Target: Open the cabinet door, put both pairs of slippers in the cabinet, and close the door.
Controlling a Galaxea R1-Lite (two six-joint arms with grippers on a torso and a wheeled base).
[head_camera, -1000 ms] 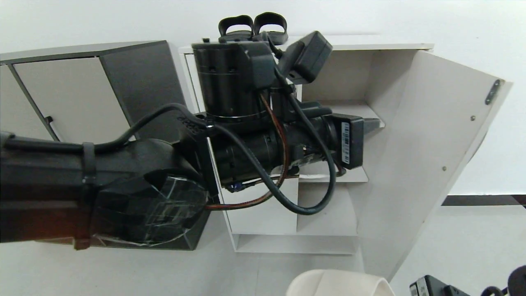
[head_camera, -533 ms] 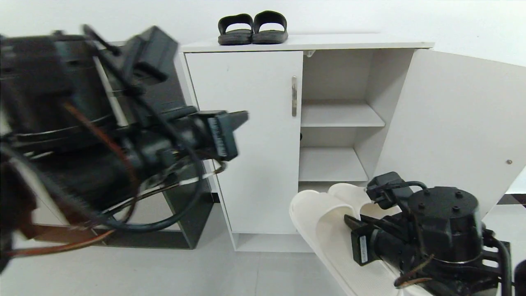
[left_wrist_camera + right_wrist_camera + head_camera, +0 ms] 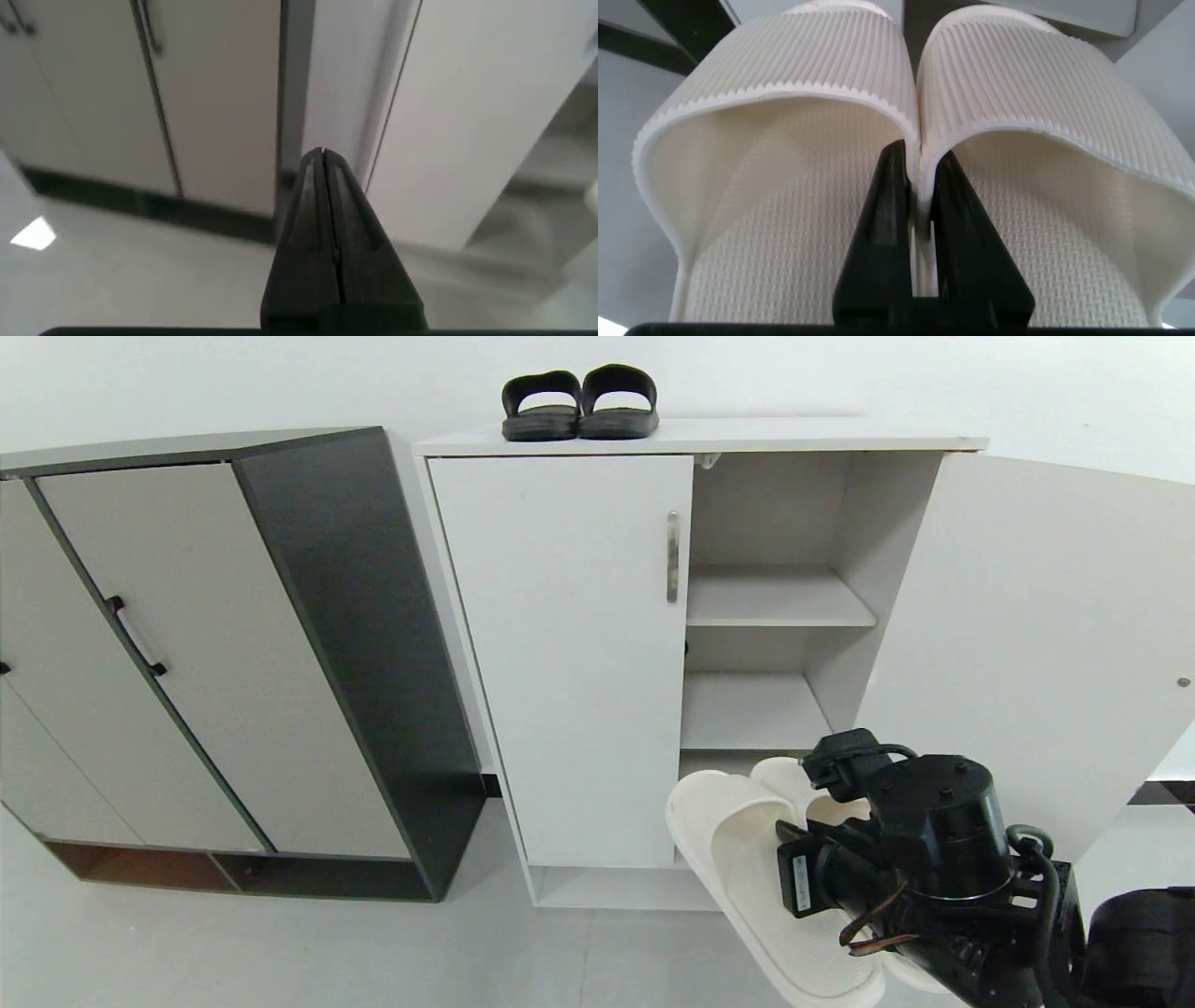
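A pair of black slippers (image 3: 579, 403) sits on top of the white cabinet (image 3: 560, 663). The cabinet's right door (image 3: 1036, 644) stands wide open, showing bare shelves (image 3: 775, 597); its left door is closed. Low at the front right, just before the open compartment, my right gripper (image 3: 920, 154) is shut on a pair of white ribbed slippers (image 3: 747, 859), pinching their inner edges (image 3: 920, 103) together. My left gripper (image 3: 322, 159) is shut on nothing, hanging over the floor near the gap between the two cabinets.
A grey and dark cabinet (image 3: 233, 644) with closed doors stands left of the white one. The white cabinet's closed left door carries a metal handle (image 3: 671, 555). Pale floor (image 3: 280, 952) lies open in front.
My left arm has swung away to the left, out of the head view, uncovering the cabinet. My right arm has moved further into view with the white slippers. The right door stands wider open.
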